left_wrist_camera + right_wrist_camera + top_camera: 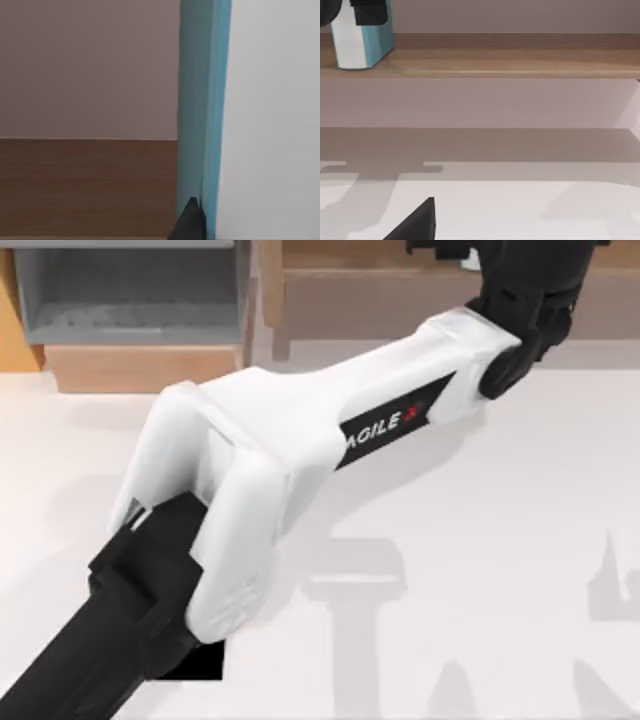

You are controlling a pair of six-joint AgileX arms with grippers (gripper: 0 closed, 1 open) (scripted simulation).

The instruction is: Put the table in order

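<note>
Our left arm [260, 480] sweeps nearest the camera, from lower left toward the upper right over the white bench [500, 540]. Its claw [367, 12] sits at the wooden shelf [510, 62], gripping an upright teal-and-white book [362, 42]. Our right claw [417, 220] hovers low over the bench; whether it's open we cannot tell.
</note>
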